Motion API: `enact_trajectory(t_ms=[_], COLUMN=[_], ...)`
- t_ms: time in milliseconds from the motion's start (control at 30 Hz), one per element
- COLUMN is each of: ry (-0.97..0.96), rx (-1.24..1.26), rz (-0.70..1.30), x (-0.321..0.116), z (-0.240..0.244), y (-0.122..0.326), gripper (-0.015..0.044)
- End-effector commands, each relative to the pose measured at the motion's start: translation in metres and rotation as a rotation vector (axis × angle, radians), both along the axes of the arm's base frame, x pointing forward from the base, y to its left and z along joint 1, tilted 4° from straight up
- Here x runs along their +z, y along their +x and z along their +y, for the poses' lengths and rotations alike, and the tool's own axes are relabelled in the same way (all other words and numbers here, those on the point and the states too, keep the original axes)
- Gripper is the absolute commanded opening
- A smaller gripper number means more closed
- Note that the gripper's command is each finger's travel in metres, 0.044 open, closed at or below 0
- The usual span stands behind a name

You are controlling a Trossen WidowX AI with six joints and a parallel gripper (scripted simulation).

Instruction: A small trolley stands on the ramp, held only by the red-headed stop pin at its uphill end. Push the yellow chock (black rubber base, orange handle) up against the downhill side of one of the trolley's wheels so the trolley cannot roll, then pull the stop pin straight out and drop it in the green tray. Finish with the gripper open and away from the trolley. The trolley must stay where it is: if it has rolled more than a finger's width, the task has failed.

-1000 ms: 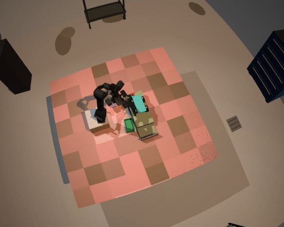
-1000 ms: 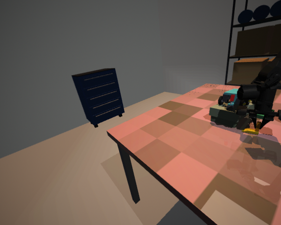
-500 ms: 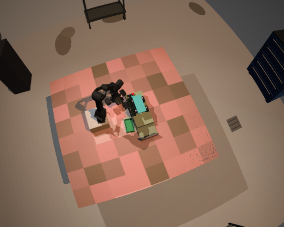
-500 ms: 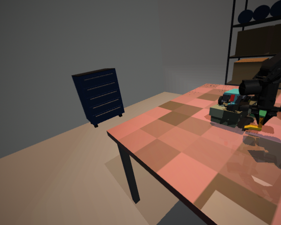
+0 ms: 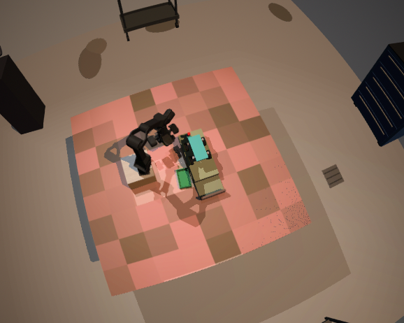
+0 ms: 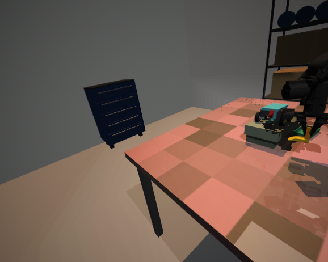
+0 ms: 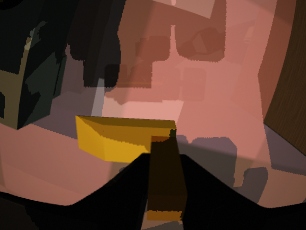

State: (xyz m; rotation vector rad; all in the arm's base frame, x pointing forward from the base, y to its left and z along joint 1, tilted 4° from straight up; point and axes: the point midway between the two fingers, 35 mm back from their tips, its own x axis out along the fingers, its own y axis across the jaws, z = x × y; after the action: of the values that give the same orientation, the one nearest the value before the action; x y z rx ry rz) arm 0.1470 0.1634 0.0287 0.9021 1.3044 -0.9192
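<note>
My gripper (image 6: pixel 308 134) (image 7: pixel 162 160) is shut on the upright orange handle of the yellow chock (image 6: pixel 297 139) (image 7: pixel 112 142). The chock hangs a little above the table, beside the ramp's uphill end; the arm hides it in the top view. The ramp (image 5: pixel 204 168) (image 6: pixel 259 133) carries the trolley with its turquoise top (image 5: pixel 198 148) (image 6: pixel 275 106) on the upper part. The red-headed stop pin (image 5: pixel 189 134) (image 6: pixel 270 114) stands at the trolley's uphill end. The green tray (image 5: pixel 184 179) (image 6: pixel 315 132) lies beside the ramp's lower half and looks empty. The contact between pin and wheels is too dark to see.
The arm's wooden base block (image 5: pixel 142 181) stands left of the tray in the top view. A dark rail (image 5: pixel 186 156) runs along the ramp's side facing the arm. The checkered table (image 5: pixel 154 224) (image 6: pixel 196 170) bears all of this; a blue drawer cabinet (image 6: pixel 117 110) stands on the floor.
</note>
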Motion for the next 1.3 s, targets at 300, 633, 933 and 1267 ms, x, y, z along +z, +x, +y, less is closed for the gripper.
enact_trajectory(t_ms=[300,633,933,1267], ry=[0.011,0.011,0.011,-0.004], rx=[-0.002,-0.002,-0.002,0.279], rz=[-0.013,-0.013,-0.013,-0.001], x=[0.042,0.070,0.080,0.080], z=[0.004,0.007,0.009,0.009], y=[0.000,0.002,0.003,0.003], gripper=[0.0000,0.0000,0.0000,0.0000])
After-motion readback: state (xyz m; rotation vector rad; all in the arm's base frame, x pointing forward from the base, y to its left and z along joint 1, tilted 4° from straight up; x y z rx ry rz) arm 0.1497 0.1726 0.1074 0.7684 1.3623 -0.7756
